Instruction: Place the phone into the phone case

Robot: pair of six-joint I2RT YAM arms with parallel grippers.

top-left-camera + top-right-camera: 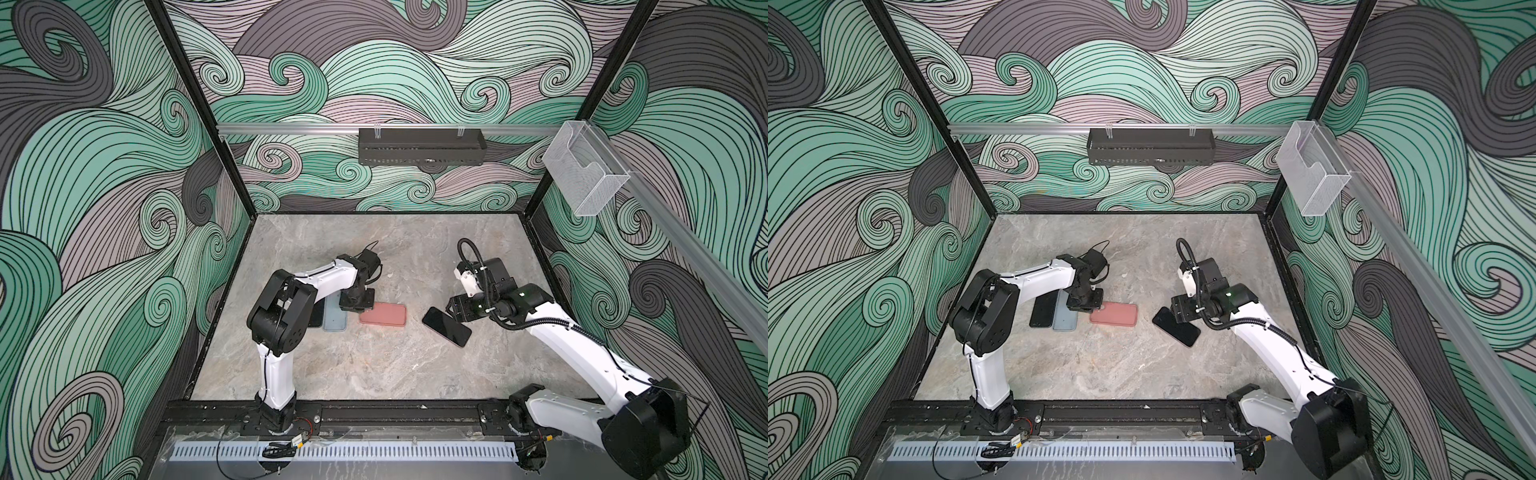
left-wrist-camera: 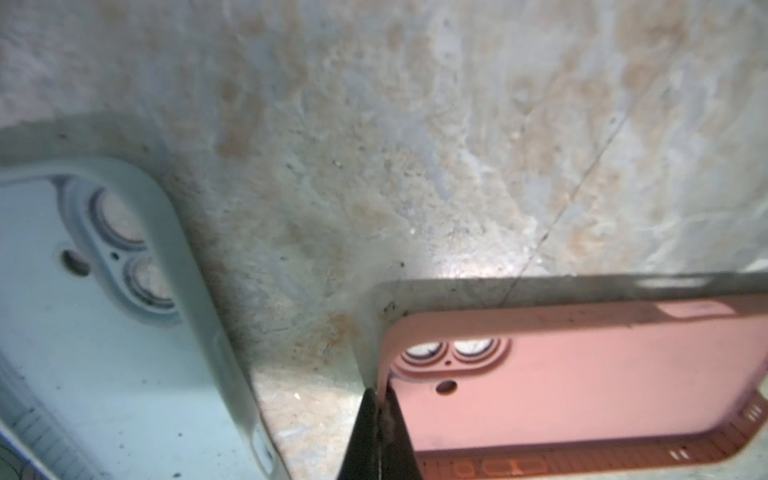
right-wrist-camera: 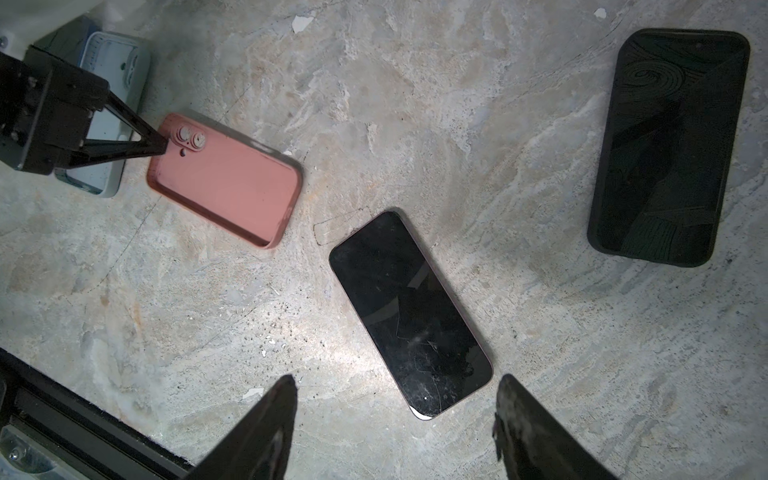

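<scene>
So the phone (image 3: pixel 409 313) is lying screen-up on the table (image 1: pixel 374 374), a bit to the right of the pink case (image 1: pixel 384 314) and not in it yet. The right fingers (image 3: pixel 257 428) hang spread wide over one end of it, holding nothing. The left fingers (image 2: pixel 365 436) are pinched on the pink case's rim by the camera cutouts. A light blue case (image 1: pixel 335 316) sits just beside, partly under the left arm.

I am looking down on the desk (image 1: pixel 353 374). The middle case (image 1: pixel 384 315) is lying near its centre. The left case (image 1: pixel 334 319) is lying just left of it, with a second phone (image 1: pixel 1042 311) just beside that, farther left. The phone (image 1: pixel 446 326) is lying to the right, apart from the middle case.
</scene>
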